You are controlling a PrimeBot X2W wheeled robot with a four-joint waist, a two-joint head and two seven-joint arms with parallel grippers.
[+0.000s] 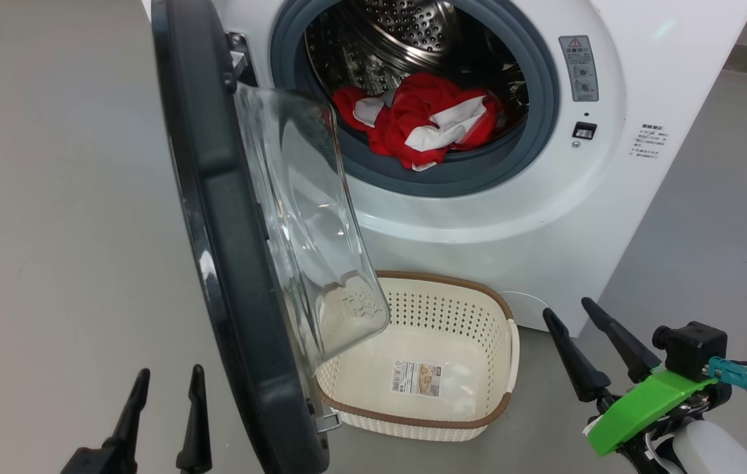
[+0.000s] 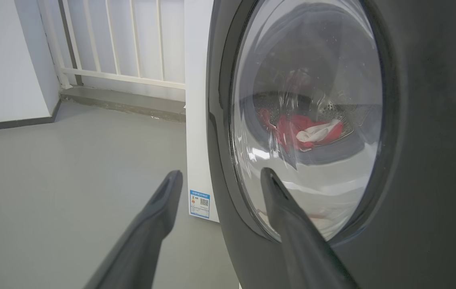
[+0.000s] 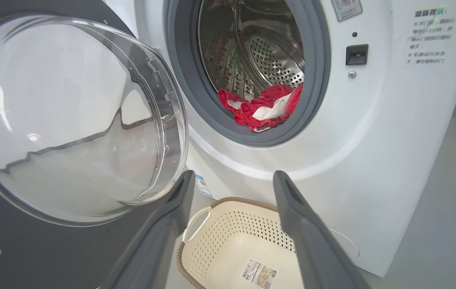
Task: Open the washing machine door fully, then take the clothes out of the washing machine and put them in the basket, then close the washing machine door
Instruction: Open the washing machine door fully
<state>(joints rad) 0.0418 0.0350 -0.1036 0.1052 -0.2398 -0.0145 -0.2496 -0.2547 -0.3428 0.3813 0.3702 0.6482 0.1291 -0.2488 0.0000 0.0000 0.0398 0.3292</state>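
Red clothes (image 1: pixel 422 122) — one heap in washing machine (image 1: pixel 511 224), beyond both grippers | one door (image 1: pixel 228 217) just right of left gripper (image 1: pixel 172 370) | one basket (image 1: pixel 442 309) left of right gripper (image 1: pixel 565 306) | both spread wide — empty.

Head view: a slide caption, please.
Door open, red clothes in drum, empty basket below, left pincer and right pincer open.

A laundry area is indicated by the washer (image 1: pixel 478 224) ahead of the right claw (image 1: pixel 567 307), bare grey floor (image 1: pixel 51 197) and a railing (image 2: pixel 131 78) beyond the left claw (image 2: pixel 220 172).
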